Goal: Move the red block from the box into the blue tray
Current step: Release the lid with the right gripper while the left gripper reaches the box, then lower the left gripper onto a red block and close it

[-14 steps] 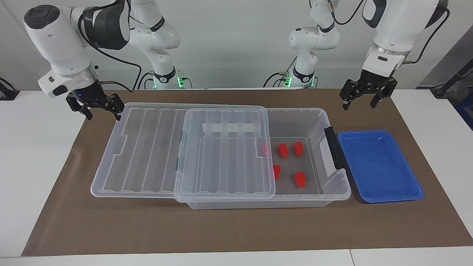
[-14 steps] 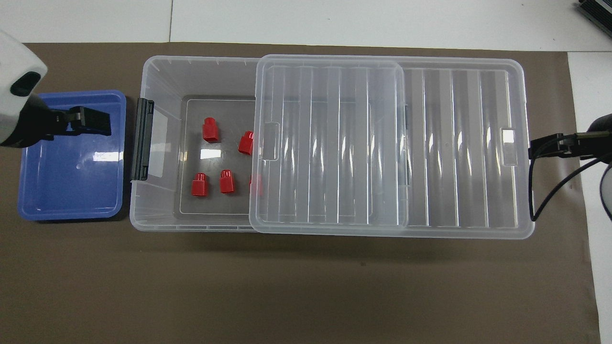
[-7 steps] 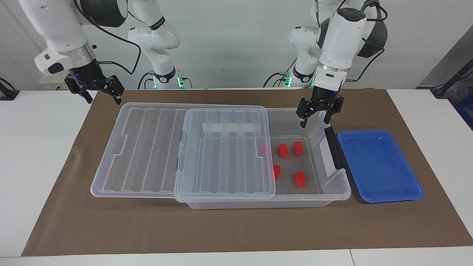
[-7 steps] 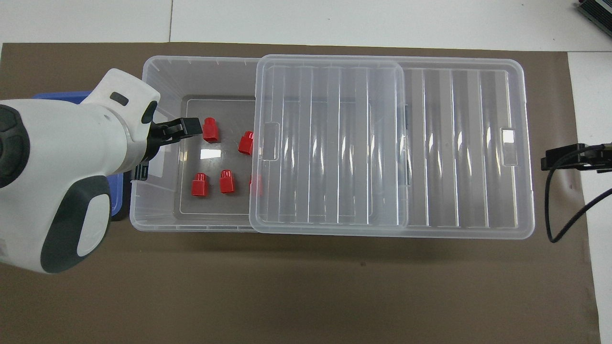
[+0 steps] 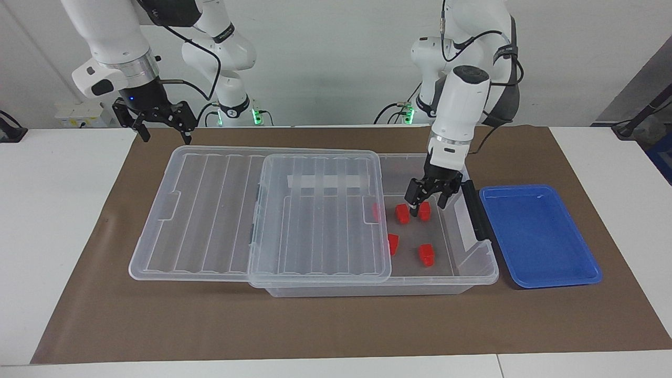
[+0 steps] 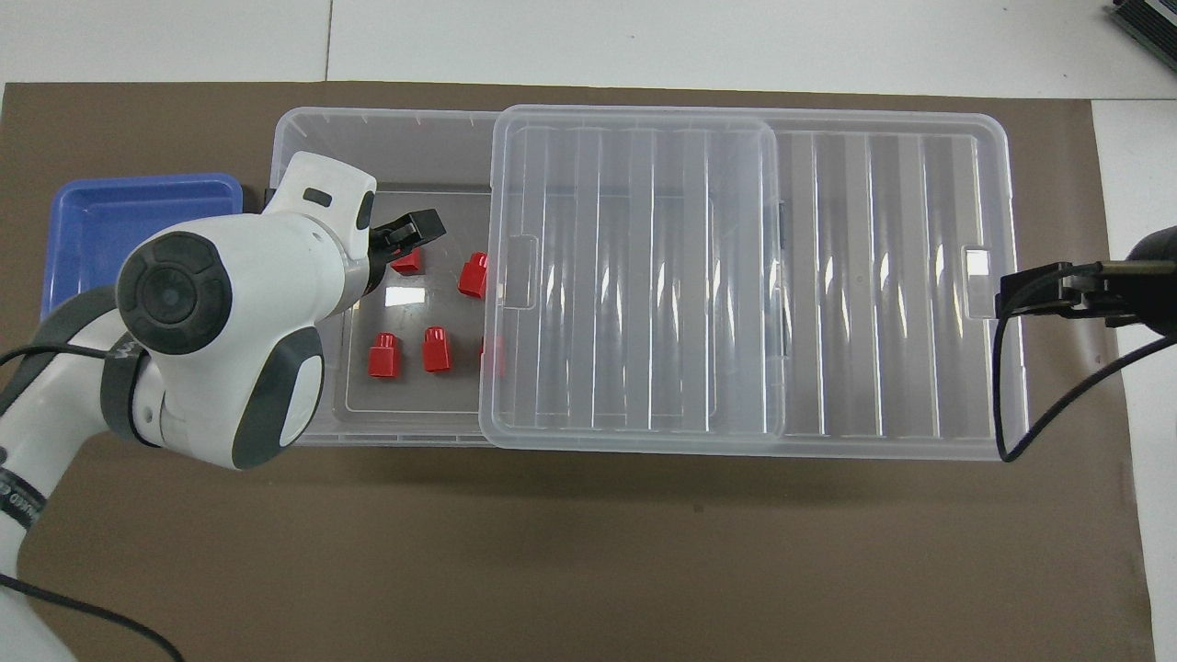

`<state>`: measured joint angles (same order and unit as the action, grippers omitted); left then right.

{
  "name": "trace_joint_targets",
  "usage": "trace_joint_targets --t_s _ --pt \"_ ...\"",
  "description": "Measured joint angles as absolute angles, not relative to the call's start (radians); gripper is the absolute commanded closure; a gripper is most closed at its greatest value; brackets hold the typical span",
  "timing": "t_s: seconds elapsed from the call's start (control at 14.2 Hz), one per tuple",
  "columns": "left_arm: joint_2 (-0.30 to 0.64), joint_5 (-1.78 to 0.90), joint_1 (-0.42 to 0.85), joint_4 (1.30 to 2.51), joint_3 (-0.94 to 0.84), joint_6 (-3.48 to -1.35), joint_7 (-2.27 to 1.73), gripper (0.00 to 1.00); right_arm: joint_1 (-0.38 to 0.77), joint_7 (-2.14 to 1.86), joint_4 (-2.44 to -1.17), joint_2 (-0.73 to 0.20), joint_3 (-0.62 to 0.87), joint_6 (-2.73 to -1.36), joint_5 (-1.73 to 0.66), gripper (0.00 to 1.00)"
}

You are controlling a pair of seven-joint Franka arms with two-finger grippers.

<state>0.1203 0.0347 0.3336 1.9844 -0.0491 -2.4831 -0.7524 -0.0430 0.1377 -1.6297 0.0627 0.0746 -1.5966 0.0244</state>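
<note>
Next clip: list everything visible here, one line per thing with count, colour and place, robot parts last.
Red blocks: five, bright red, on the floor of the box; one shows only through the lid's edge.
Box: one, clear with a black latch, middle of the mat.
Lid: one, clear and ribbed, slid toward the right arm's end, covering part of the box.
Blue tray: one, bright blue, on the mat beside the box's latch end; nothing in it.
Mat: one, brown, over the white table.
Left gripper: black, open, above the box, coming down toward a red block.
Right gripper: black, open, raised over the mat's edge by the lid, waiting.
</note>
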Motion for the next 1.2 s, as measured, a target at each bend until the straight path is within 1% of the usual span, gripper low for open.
trace_joint_targets --t_s 0.21,0.42,0.78,0.92,1.2 --pt "0.159 0.131 0.333 1.988 -0.039 -2.522 -0.710 0.00 -0.043 0.150 -1.607 0.049 0.075 -1.585 0.025 0.00" --pt "0.208 0.138 0.328 1.979 -0.029 -2.568 -0.639 0.00 -0.043 0.154 -1.566 0.022 0.075 -1.565 0.025 0.00" --pt "0.368 0.139 0.315 1.968 -0.021 -2.740 -0.604 0.00 -0.029 0.155 -1.552 0.013 0.075 -1.532 0.025 0.00" --pt "0.383 0.141 0.296 1.967 -0.019 -2.750 -0.582 0.00 -0.029 0.155 -1.552 0.013 0.075 -1.532 0.025 0.00" --pt "0.382 0.199 0.287 1.962 -0.017 -2.750 -0.540 0.00 -0.029 0.155 -1.552 0.013 0.075 -1.531 0.025 0.00"
